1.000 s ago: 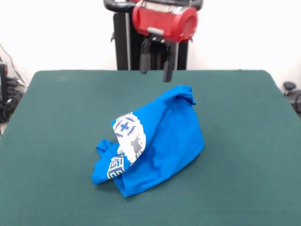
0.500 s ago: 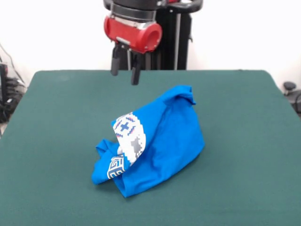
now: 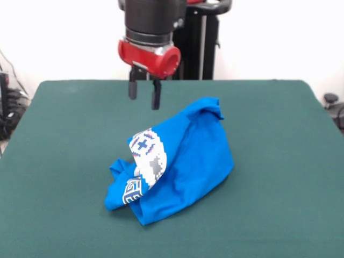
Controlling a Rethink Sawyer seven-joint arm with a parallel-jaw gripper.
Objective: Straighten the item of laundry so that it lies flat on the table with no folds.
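Note:
The item of laundry (image 3: 188,161) is a bright blue T-shirt, folded over on itself in a heap at the middle of the dark green table (image 3: 64,134). A flap with a white pixel pattern (image 3: 148,156) is turned up on its left side, and white lettering shows at its lower left. My gripper (image 3: 144,98) hangs above the table, to the left of the shirt's raised far corner (image 3: 209,105). It is open, its two black fingers apart with nothing between them, and clear of the cloth.
Bare green felt surrounds the shirt on all sides. Dark cables and gear show past the table's left edge (image 3: 6,107), and a small dark object past its right edge (image 3: 330,99).
The gripper has swung from above the shirt's far corner to the left, and in the last half second it has come lower. The shirt has not moved.

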